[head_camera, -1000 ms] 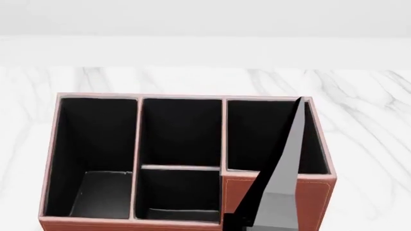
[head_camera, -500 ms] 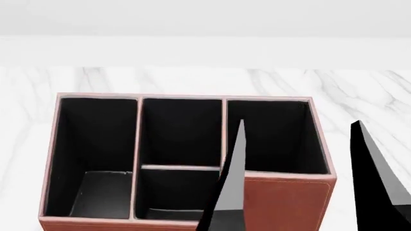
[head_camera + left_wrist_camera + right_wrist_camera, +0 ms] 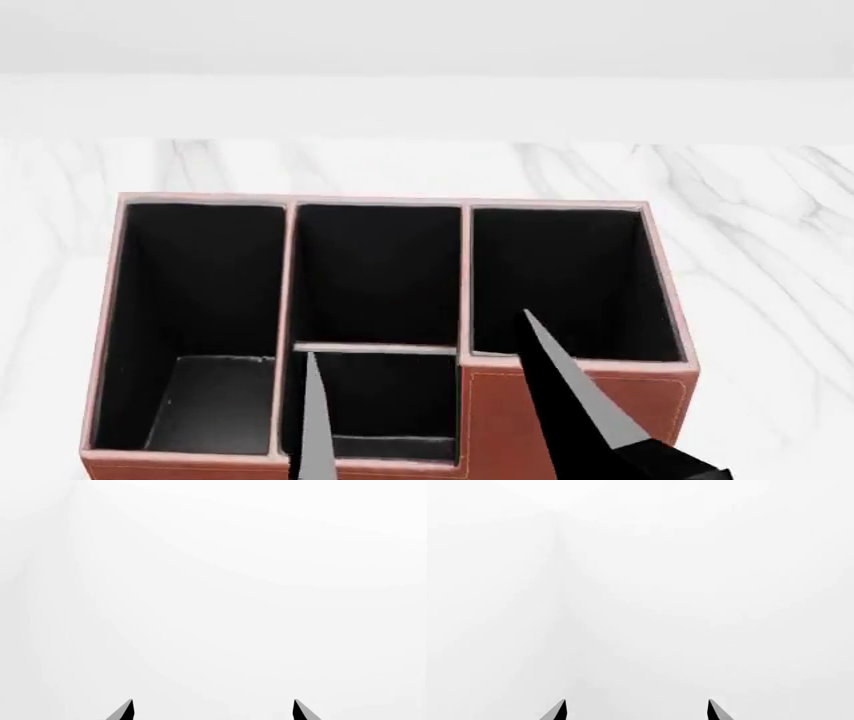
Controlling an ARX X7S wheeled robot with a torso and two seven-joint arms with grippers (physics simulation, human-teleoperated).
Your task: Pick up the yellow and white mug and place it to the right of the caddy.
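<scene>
While its long axis runs left-right, caddy (image 3: 574,420) upright, 4 compartments facing up

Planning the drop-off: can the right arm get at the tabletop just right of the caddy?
Probably yes: the tabletop right of the caddy looks bare, and the right gripper is open and empty. The mug is out of view.

Surface and backdrop, head view

Surface (image 3: 761,200): white marble pattern with thin grey veins, spreading to both side edges of the head view and to its lower right corner; far edge straight and level. Wall (image 3: 427,40): plain pale grey-white, with a lighter band along its foot where it meets the surface. Both wrist views: blank whitish field with faint shading, nothing identifiable.
</scene>
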